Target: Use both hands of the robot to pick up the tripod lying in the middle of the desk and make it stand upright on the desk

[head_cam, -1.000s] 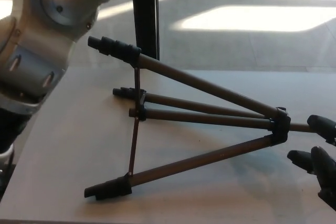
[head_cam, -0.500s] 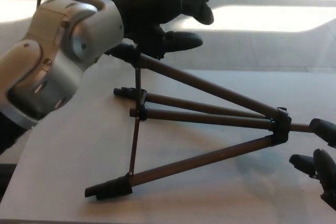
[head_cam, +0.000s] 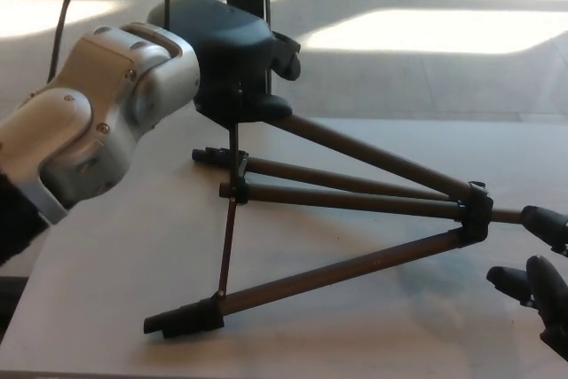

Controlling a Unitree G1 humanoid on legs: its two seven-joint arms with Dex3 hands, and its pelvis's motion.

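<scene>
Nearest the camera, the tripod's (head_cam: 355,210) low leg foot (head_cam: 185,317) rests on the tabletop (head_cam: 133,255), pointing away from the hub (head_cam: 475,213) where all the legs join. The tripod lies on its side across the tabletop, legs fanned out from that hub. Just beside the hub, at the picture's right edge, the right hand (head_cam: 541,277) waits with its fingers spread apart, holding nothing; one fingertip sits close to the short stem past the hub, though contact cannot be made out. Farther from the hub, the left hand (head_cam: 232,59) covers the raised end of the highest leg; whether its fingers have closed on it is hidden, so I cannot tell. The grasping step looks underway: next, the right hand likely needs to close on the stem before both lift and tilt the tripod onto its feet
</scene>
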